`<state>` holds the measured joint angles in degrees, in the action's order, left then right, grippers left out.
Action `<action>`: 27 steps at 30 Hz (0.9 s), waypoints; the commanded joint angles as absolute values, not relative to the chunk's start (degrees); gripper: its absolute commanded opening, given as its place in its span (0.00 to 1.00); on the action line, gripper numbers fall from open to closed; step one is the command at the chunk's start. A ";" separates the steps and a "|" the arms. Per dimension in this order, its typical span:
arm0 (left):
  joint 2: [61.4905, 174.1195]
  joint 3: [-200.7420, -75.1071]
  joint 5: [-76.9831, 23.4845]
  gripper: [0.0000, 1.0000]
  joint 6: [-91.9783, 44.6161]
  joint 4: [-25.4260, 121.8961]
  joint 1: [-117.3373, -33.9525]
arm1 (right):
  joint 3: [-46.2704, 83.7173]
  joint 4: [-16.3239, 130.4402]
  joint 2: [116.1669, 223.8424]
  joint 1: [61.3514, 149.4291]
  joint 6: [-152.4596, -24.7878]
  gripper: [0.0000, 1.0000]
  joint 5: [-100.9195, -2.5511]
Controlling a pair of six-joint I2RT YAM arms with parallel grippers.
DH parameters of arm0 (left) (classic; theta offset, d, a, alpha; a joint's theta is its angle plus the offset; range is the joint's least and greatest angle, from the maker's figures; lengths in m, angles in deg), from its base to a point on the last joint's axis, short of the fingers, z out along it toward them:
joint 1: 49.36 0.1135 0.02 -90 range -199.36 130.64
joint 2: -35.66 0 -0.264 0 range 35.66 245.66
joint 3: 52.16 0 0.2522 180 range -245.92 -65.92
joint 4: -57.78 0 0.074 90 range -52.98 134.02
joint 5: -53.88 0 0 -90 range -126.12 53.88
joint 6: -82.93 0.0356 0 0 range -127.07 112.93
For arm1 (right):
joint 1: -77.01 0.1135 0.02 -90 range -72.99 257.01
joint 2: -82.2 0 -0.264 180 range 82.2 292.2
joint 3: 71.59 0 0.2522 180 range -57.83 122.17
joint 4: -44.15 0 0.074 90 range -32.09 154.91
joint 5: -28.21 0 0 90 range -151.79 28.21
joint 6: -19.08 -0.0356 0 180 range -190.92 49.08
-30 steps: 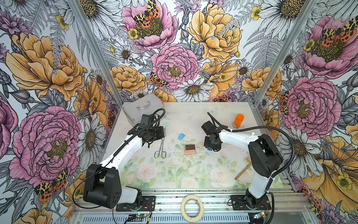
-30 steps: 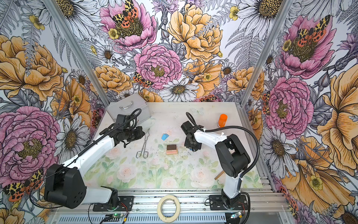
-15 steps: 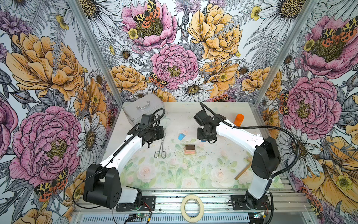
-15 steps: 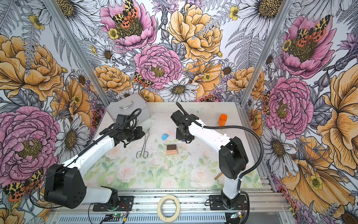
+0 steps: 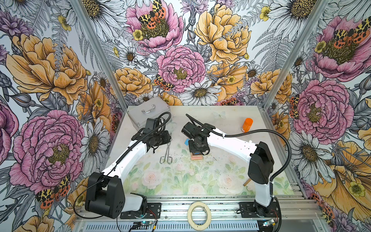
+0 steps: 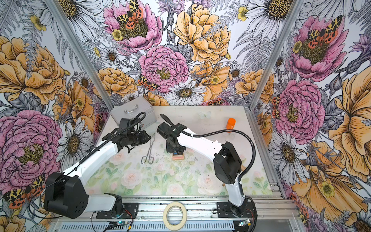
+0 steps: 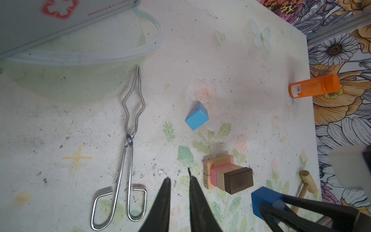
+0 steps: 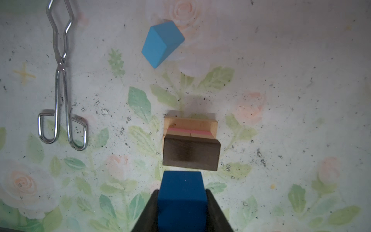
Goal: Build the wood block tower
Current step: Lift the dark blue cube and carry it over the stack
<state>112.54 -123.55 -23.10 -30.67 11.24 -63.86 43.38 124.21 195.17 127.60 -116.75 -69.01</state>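
Note:
The wood block tower (image 8: 190,128) stands mid-table: tan blocks at the bottom, a pink bar, then a dark brown bar (image 8: 190,155) on top, and it also shows as the tower (image 7: 220,172) (image 5: 196,157) (image 6: 177,157). My right gripper (image 8: 181,193) is shut on a dark blue cube (image 8: 181,190) (image 7: 265,199) and hangs just above the tower (image 5: 197,147). A light blue block (image 8: 162,44) (image 7: 196,116) lies loose behind the tower. My left gripper (image 7: 178,177) (image 5: 166,138) hovers between tongs and tower, jaws slightly open and empty.
Silver tongs (image 5: 166,153) (image 7: 128,140) lie left of the tower. A silver case (image 5: 148,114) sits at the back left. An orange bottle (image 5: 247,125) stands at the back right. A wooden stick (image 5: 246,182) lies front right, a tape roll (image 5: 198,215) on the front rail.
My right gripper has swung leftward from beside the tower to right above it. The left arm stays where it was.

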 commanded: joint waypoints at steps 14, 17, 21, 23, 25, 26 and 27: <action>110.86 -123.23 -24.55 0.30 -30.01 12.76 -64.37 | 45.82 125.03 197.93 127.19 -117.94 0.00 -69.92; 110.81 -123.18 -24.66 0.30 -30.01 12.78 -64.43 | 45.45 125.02 198.13 126.93 -117.95 0.00 -70.20; 110.94 -123.23 -24.68 0.30 -30.01 12.77 -64.43 | 45.09 125.01 198.13 126.41 -118.01 0.00 -70.75; 110.98 -123.16 -24.63 0.31 -29.99 12.76 -64.45 | 45.14 124.97 198.15 126.24 -117.97 0.00 -71.08; 110.98 -123.23 -24.66 0.31 -30.02 12.73 -64.44 | 45.10 124.90 198.22 126.16 -117.95 0.00 -71.12; 110.98 -123.17 -24.68 0.31 -30.01 12.81 -64.48 | 45.01 124.88 198.29 126.06 -117.95 0.00 -71.19; 111.01 -123.21 -24.65 0.31 -30.01 12.80 -64.48 | 45.01 124.80 198.38 126.05 -118.01 0.00 -71.19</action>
